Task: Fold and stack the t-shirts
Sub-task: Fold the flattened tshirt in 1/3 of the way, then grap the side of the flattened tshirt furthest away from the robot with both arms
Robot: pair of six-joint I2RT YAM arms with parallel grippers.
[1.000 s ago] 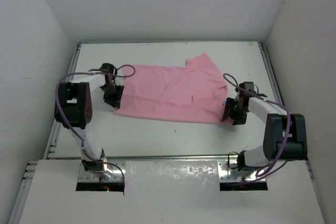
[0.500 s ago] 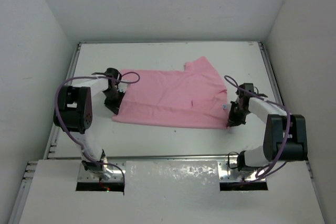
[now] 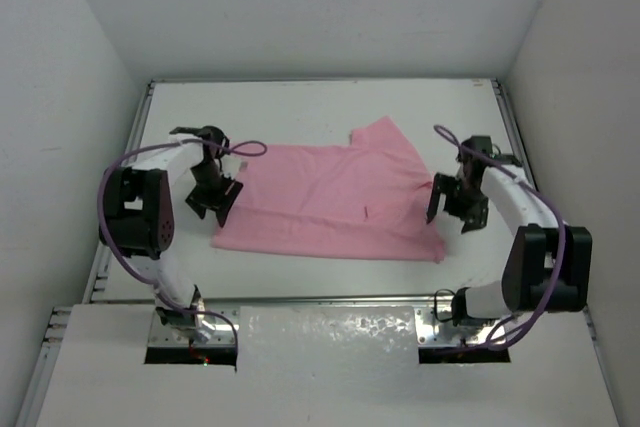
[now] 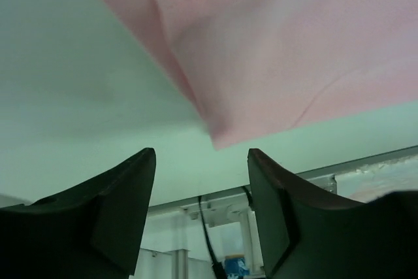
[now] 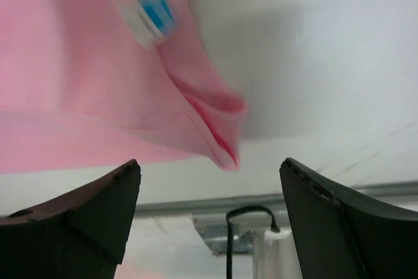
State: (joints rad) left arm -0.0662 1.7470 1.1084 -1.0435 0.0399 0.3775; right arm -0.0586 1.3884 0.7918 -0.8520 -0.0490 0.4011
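While 1 pink t-shirt point(image 3: 330, 197) lies on table point(image 3: 300, 107) — left jaws apart, right jaws apart.

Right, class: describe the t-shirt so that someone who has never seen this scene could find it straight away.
Look at the white table walled in on three sides. In its middle, between the left tool and the right tool, lies the t-shirt, folded in half lengthwise. It is the only pink thing, and the only cloth, in view.

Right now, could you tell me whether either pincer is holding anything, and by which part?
Nothing is held: the left pincer and right pincer are both open, the t-shirt ungripped.
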